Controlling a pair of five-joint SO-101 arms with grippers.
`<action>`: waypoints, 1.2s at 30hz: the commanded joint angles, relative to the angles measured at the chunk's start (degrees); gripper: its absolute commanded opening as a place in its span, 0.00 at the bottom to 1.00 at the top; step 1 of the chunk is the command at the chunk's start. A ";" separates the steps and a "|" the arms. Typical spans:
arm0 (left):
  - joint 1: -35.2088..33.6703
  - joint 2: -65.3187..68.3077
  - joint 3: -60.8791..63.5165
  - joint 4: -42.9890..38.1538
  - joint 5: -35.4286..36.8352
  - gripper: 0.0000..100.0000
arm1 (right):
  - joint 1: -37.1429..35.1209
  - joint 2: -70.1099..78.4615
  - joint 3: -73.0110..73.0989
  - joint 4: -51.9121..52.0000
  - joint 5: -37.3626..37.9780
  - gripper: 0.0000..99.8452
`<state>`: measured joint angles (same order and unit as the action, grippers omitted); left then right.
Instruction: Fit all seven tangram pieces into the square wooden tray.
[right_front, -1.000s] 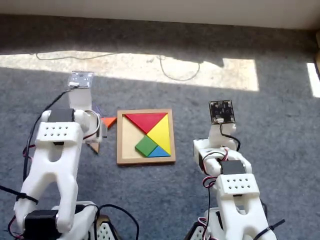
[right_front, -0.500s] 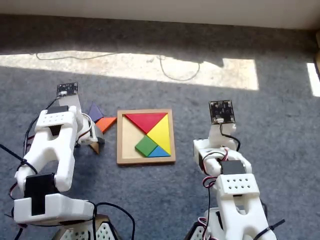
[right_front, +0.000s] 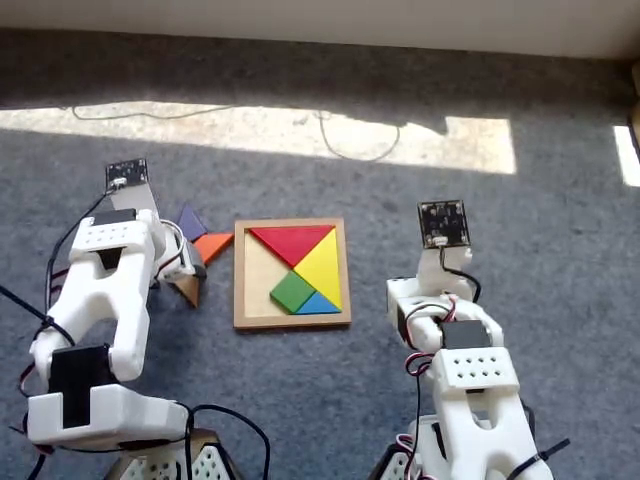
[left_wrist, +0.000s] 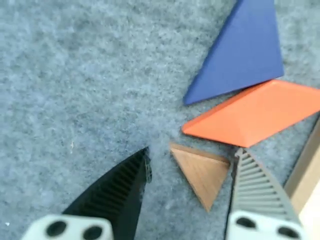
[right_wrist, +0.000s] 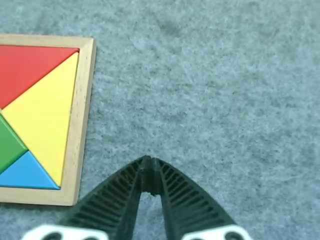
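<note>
Wooden tray (right_front: 240, 275) sits on carpet (right_front: 540, 250). Inside it: red triangle (right_front: 292, 244) at 12 o'clock, yellow triangle (right_front: 322, 268) at 3, green piece (right_front: 291, 293) and blue triangle (right_front: 320, 303) toward 6. Its 9 o'clock side shows bare wood.

Outside, at the tray's 9 o'clock: dark blue triangle (left_wrist: 240, 55), orange parallelogram (left_wrist: 252, 117), brown triangle (left_wrist: 202, 172).

Left gripper (left_wrist: 193, 151): jaws released, straddling the brown triangle.

Right gripper (right_wrist: 150, 162): near the tray's 3 o'clock, jaws clenched on nothing, over carpet.

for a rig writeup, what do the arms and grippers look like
Left arm and right arm: white shells, black motors, red, black and white cables, dark circuit boards. Ribbed pointed fingers: left gripper black and grey, right gripper black.
</note>
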<state>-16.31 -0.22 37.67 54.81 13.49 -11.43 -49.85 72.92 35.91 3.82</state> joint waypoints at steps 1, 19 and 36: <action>0.40 2.07 -3.56 -0.53 0.44 0.25 | 0.31 -0.92 0.04 -1.19 0.70 0.01; 4.09 11.74 -14.11 8.53 -2.02 0.17 | 0.31 -0.92 0.04 -1.19 0.70 0.01; 4.79 -5.41 -12.70 11.25 -16.70 0.17 | 0.31 -0.92 0.04 -1.19 0.70 0.01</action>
<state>-12.62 -1.71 25.36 64.92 0.40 -11.43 -49.85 72.92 35.91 3.82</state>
